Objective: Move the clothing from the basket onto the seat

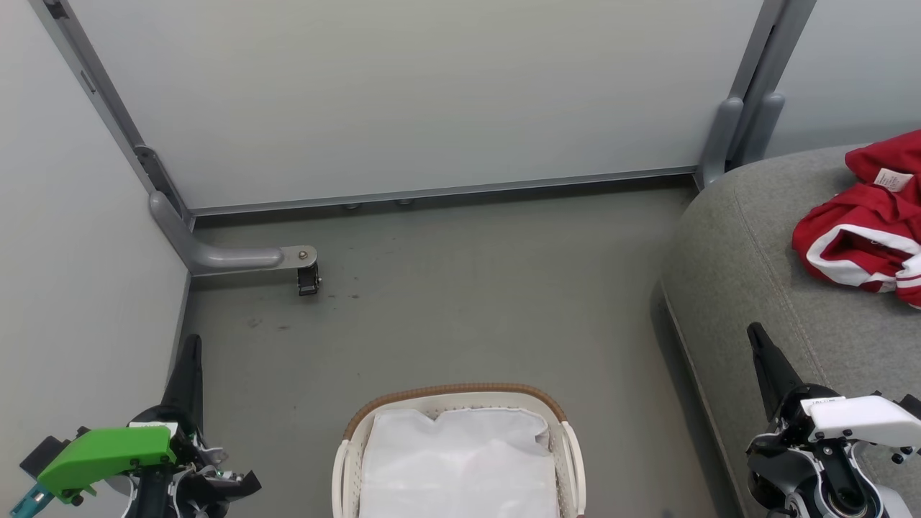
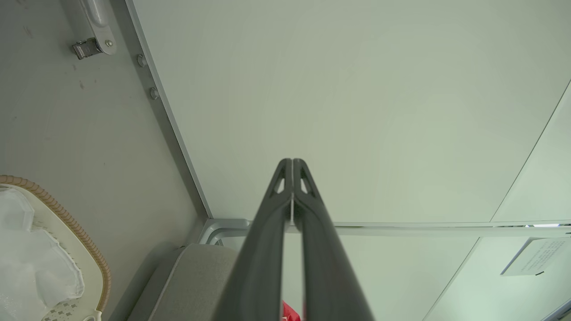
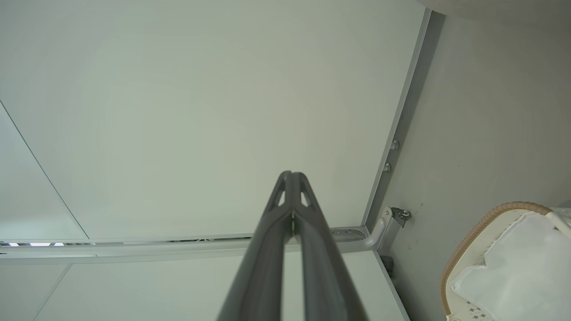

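**Head view.** The basket [image 1: 453, 391] stands on the floor [image 1: 468, 302] at the bottom centre of the frame, cut off by the lower edge. Its white liner [image 1: 460, 460] lies exposed inside. The clothing [image 1: 856, 237] lies in a crumpled red heap with white stripes on the seat [image 1: 748, 252], at the right edge of the frame and well apart from the basket. A white label [image 1: 894, 179] shows on its upper part. A castor [image 1: 308, 277] on a grey bracket stands on the floor left of centre.

**Left gripper** [image 1: 191, 349]. Lower left of the frame. Fingers pressed together, holding nothing, pointing up the frame.

**Right gripper** [image 1: 755, 334]. Lower right of the frame. Fingers pressed together, holding nothing, tip over the seat's front part.

**Left wrist view.** The joined fingers point at a pale wall panel [image 2: 357, 98]. The basket rim is at the lower left, and the seat corner is just left of the fingers. A sliver of red shows at the bottom edge.

**Right wrist view.** The joined fingers point at a wall panel. The basket and liner are at the lower right.
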Controlling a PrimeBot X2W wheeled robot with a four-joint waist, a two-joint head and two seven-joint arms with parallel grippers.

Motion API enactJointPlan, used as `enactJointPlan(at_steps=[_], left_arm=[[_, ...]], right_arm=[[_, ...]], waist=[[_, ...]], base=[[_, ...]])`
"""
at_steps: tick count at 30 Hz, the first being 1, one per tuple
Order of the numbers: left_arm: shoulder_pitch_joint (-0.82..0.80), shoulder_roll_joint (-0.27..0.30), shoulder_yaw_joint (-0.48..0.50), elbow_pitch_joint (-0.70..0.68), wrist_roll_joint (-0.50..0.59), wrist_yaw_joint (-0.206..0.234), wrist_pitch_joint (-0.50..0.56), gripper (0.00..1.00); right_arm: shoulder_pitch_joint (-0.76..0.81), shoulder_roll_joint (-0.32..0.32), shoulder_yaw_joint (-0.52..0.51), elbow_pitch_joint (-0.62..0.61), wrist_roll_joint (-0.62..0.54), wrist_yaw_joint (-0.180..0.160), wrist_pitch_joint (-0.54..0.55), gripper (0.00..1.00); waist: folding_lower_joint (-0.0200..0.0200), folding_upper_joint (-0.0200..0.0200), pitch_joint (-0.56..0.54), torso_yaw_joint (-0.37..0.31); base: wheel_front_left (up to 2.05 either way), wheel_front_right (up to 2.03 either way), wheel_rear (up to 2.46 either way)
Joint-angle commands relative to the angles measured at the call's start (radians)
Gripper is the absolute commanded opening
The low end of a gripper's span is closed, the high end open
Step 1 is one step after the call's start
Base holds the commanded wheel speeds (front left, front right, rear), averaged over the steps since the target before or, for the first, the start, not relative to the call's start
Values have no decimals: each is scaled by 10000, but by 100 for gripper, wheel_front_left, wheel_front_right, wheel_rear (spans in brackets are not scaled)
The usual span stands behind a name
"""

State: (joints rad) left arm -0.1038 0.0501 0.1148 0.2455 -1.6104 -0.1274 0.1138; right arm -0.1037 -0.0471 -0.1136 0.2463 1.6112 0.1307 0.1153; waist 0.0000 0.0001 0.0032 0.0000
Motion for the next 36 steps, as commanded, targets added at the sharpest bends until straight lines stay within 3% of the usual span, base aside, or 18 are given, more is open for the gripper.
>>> enactJointPlan(at_steps=[1, 36], left_arm=[[-111, -1, 24, -18, -43, -69, 45, 0], [-110, -1, 20, -19, -45, -69, 42, 0]], right_arm=[[-93, -59, -23, -45, 33, 0, 16, 0], [-91, -60, -21, -45, 34, 0, 14, 0]], waist=[[0, -1, -1, 0], [0, -1, -1, 0]], base=[[0, 0, 0], [0, 0, 0]])
